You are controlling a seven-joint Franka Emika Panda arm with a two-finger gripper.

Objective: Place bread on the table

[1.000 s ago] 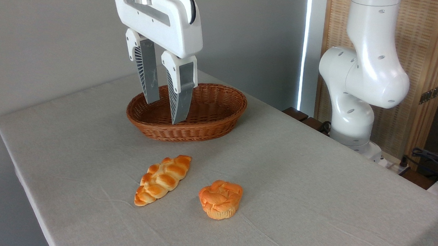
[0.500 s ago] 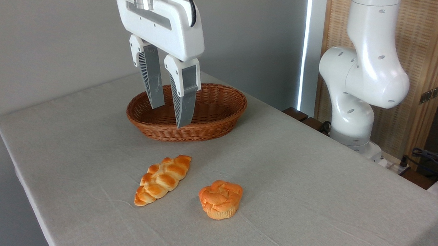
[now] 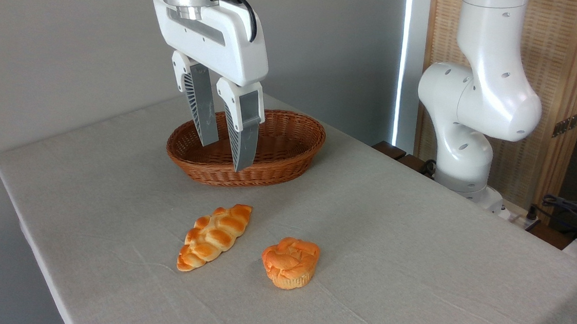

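The bread (image 3: 290,262), a small muffin-shaped bun with an orange-brown knobbly top and a paler ridged base, stands upright on the table (image 3: 415,254), which is covered in a light grey-beige cloth. My gripper (image 3: 226,156) hangs open high above the table in front of the wicker basket, to the left of and above the bread. Nothing is between its grey fingers (image 3: 243,132).
A brown oval wicker basket (image 3: 289,146) sits at the back of the table. A golden braided loaf (image 3: 215,236) lies left of the bun. The arm's white base (image 3: 469,124) stands at the right behind the table, with cables (image 3: 573,210) beside it.
The gripper has shifted slightly lower, staying open in front of the basket. The bun and the loaf have not moved.
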